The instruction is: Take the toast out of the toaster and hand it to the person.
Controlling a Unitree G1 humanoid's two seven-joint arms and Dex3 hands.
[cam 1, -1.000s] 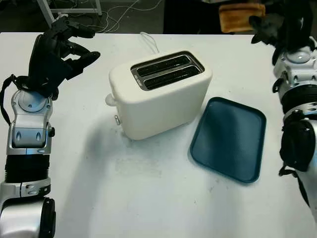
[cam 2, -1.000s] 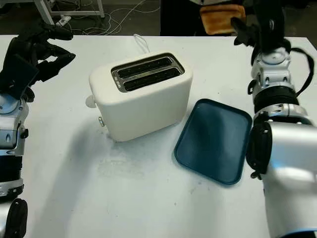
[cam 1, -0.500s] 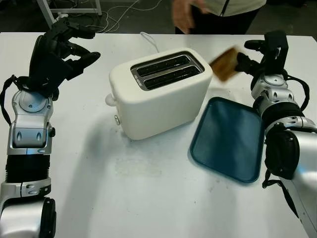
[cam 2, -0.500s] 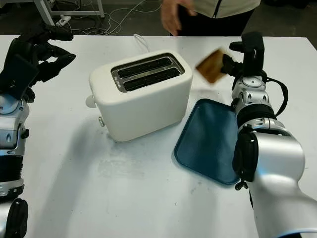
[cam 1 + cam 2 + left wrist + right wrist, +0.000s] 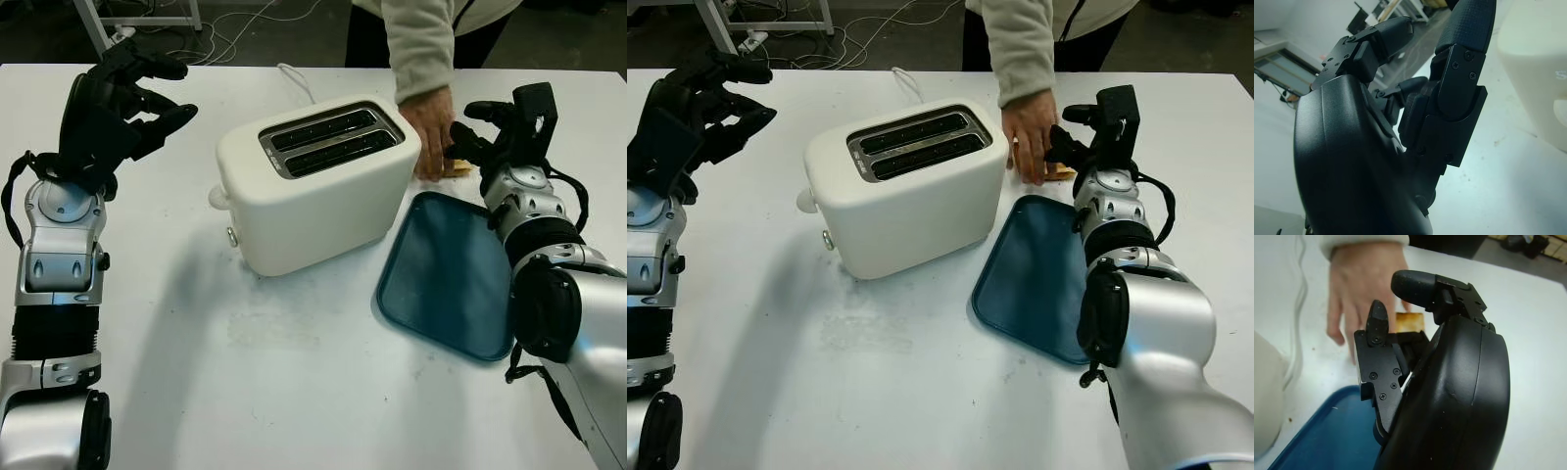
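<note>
The toast lay on the worktop, just past the far edge of the blue tray. It sat between the person's hand and my right robot hand. The person's fingers covered its near side, so I could not judge its long axis. From the right robot hand it lay a little forward and toward the toaster, close beside the fingertips. That robot hand gripped nothing, its fingers nearly closed and pointing at the slice. The left robot hand hung raised at the far left, well away and also empty, fingers loosely arched. The right was plainly the nearer. The toaster's slots looked vacant. I could read no brand or writing anywhere.
</note>
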